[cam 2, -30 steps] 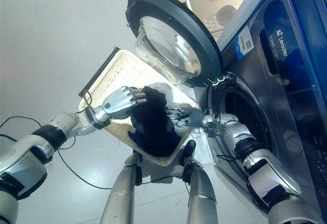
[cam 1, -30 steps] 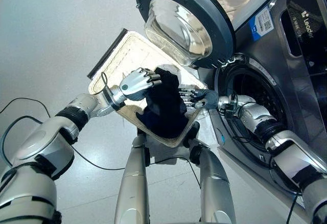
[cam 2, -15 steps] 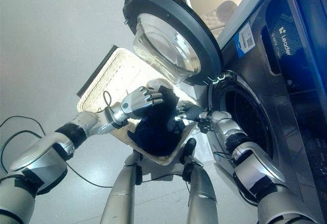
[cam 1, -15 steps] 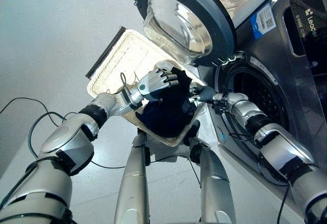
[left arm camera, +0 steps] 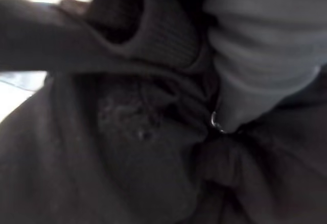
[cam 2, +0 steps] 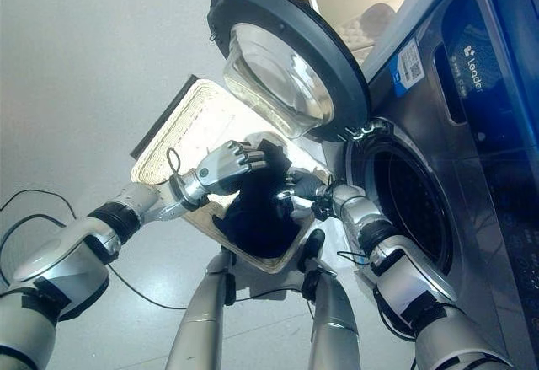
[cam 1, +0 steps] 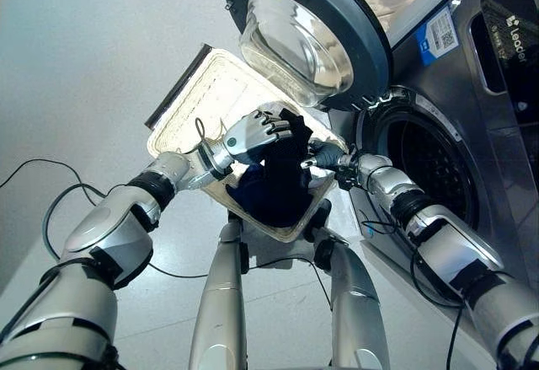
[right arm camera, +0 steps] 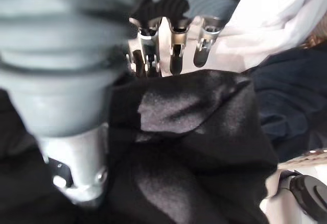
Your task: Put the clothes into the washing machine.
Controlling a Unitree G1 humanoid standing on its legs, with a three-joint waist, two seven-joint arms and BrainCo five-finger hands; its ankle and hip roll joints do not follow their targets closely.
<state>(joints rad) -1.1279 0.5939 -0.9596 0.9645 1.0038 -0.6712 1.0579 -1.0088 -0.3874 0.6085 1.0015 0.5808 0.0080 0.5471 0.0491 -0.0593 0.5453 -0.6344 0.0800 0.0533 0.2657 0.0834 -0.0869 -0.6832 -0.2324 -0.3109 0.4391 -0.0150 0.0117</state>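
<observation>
Over the basket (cam 1: 189, 100), the left hand (cam 1: 253, 131) now clutches the black garment (cam 1: 274, 180) and the right hand is open against it, drawn closer together.

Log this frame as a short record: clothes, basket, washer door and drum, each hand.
clothes: dark garment bunched in the basket, a white piece beside it
basket: pale woven basket on the floor beside the machine
washing machine: door swung open, drum dark inside
left hand: left hand curled on the top of the dark garment
right hand: right hand against the garment's other side, fingers spread on the cloth
stage: nothing in the drum opening yet
</observation>
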